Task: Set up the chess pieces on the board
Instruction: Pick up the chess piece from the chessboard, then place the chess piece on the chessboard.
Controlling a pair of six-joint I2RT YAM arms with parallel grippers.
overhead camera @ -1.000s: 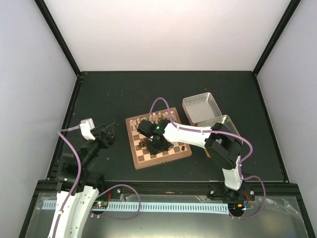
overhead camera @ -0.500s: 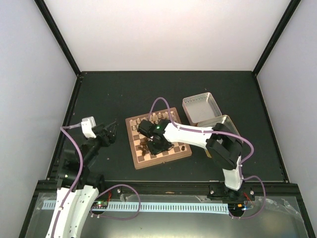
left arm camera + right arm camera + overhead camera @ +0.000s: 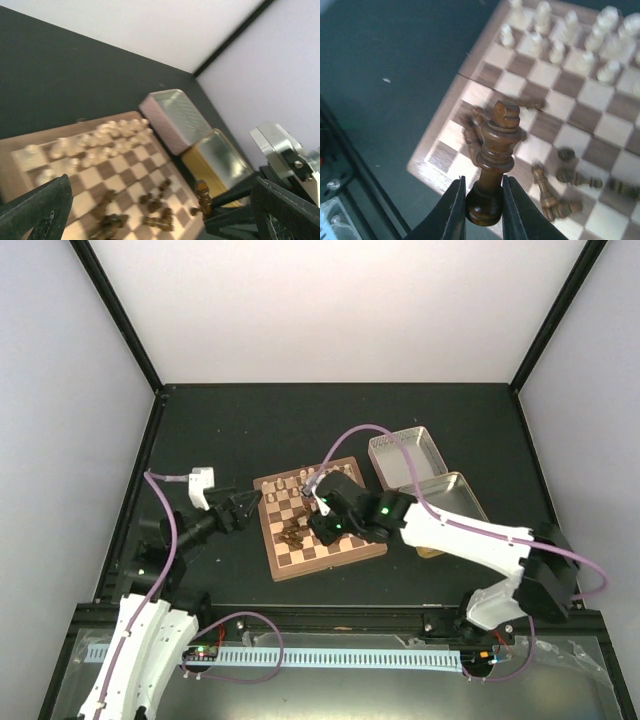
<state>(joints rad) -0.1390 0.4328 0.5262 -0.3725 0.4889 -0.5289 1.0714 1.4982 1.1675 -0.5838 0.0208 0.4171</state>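
The board (image 3: 327, 564) lies mid-table. Cream chess pieces (image 3: 300, 483) stand in its two far rows. Several dark brown chess pieces (image 3: 292, 535) lie tipped on its near squares. My right gripper (image 3: 326, 521) is over the board, shut on the base of a dark brown king (image 3: 496, 150), held upright above the board's middle. My left gripper (image 3: 246, 506) hangs at the board's left edge, jaws wide open and empty (image 3: 160, 185). Its view shows the cream rows (image 3: 95, 137), the fallen dark pieces (image 3: 150, 210) and the held king (image 3: 201, 192).
Two open metal tin halves stand right of the board, one silver at the back (image 3: 405, 457), one gold nearer (image 3: 455, 502); both also show in the left wrist view (image 3: 175, 117) (image 3: 220, 162). Pale walls frame the dark table.
My left gripper has moved right, up to the board's left edge. My right arm's elbow has swung out to the right, while its gripper stays over the board, a little further right.
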